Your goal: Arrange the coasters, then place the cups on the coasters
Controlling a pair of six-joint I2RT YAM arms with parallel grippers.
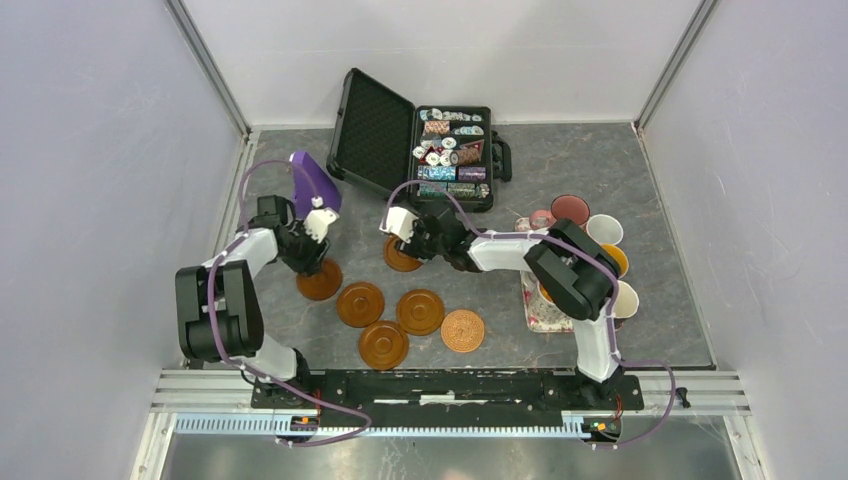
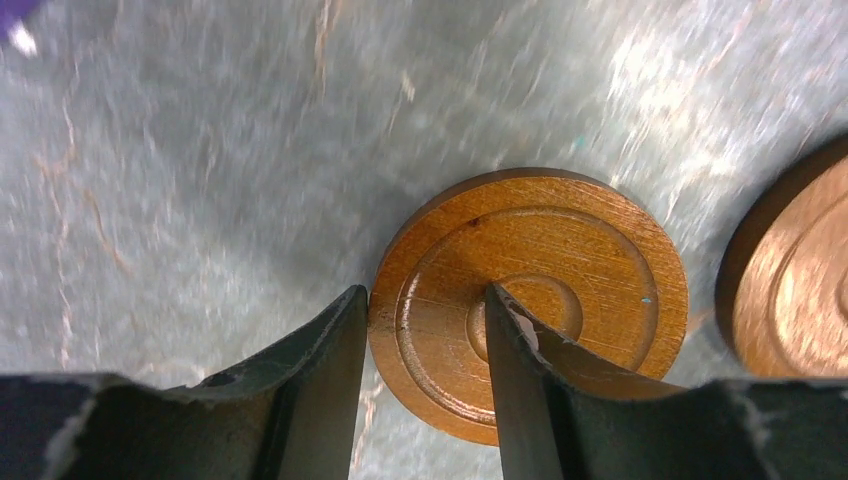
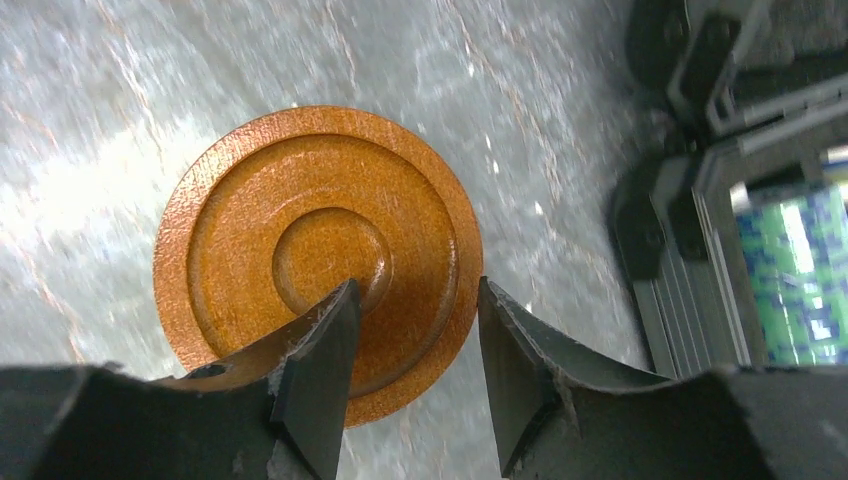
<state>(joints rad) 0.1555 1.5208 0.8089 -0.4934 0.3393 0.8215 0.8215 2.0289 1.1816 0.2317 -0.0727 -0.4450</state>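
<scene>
Pale walls close in the grey marbled worktop (image 1: 650,170) on three sides, and metal rails run along its edges. At the middle of the far edge stands an open black case (image 1: 375,130) filled with poker chips (image 1: 450,150).

Just in front of the case, the right end effector (image 3: 415,290) is closed narrowly on the rim of the coaster nearest the case (image 3: 300,230). One finger (image 3: 310,380) lies on the disc's face and the other sits against its outer edge. This coaster sits close to the case's front edge, with little room between them.

Left of the case and nearer the arms, the left end effector (image 2: 425,300) pinches the leftmost coaster (image 2: 560,270) across its rim in the same way. A purple object (image 1: 315,180) stands between this coaster and the case's left side. Whether either disc is lifted off the surface cannot be told.

Well in front of the case lie three brown coasters (image 1: 420,311) and a patterned tan coaster (image 1: 462,330), close together.

Right of the case, the cups (image 1: 604,229) crowd on and around a floral tray (image 1: 535,312). Bare surface runs from the case's right side to the right wall.
</scene>
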